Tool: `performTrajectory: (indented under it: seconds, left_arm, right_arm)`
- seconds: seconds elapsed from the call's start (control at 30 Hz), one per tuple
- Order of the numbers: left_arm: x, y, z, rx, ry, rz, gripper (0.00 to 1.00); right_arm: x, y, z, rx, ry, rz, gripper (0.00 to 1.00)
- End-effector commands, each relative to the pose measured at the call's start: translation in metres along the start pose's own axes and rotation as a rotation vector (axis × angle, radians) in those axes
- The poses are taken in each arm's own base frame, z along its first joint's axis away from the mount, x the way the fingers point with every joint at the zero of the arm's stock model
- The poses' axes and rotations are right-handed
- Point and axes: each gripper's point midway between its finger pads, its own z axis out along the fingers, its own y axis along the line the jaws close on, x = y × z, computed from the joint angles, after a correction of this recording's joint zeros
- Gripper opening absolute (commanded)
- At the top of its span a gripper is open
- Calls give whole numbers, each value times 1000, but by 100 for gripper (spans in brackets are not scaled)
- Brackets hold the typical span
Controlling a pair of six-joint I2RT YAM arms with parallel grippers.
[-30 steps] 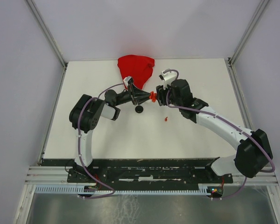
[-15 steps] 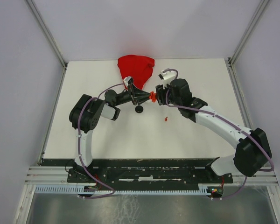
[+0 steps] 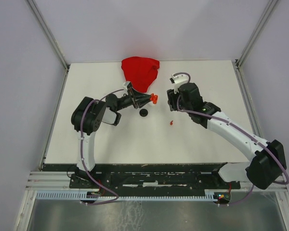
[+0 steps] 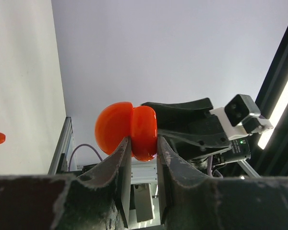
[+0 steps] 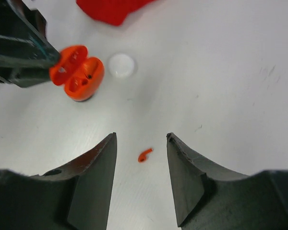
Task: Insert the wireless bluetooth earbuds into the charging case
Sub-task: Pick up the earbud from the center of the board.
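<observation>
Overhead camera, high behind the arms, takes in the whole tabletop (image 3: 111,139). Left wrist looks sideways, very close; right wrist looks down from nearby, and all three share the red case (image 3: 153,99).

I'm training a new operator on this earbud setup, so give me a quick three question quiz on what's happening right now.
1. True or false: the right gripper is clamped on the red earbud.
2. The left gripper holds: A) red cloth, B) red case, opened, C) white case.
3. What does the red earbud rest on?

Key
1. False: its jaws stand open above the earbud.
2. B.
3. The table.
</observation>
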Motion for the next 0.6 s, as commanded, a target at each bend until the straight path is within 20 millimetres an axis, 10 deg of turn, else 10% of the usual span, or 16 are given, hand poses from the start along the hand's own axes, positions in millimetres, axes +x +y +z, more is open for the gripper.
performTrajectory:
  seconds: [0.0, 0.57]
  left_arm:
    - [16, -27, -7, 117, 22, 155, 3]
    - [21, -40, -15, 129, 20, 178, 3]
  right_arm:
    - [52, -14, 8, 98, 222, 13, 54]
    - [142, 9, 42, 26, 500, 67, 56]
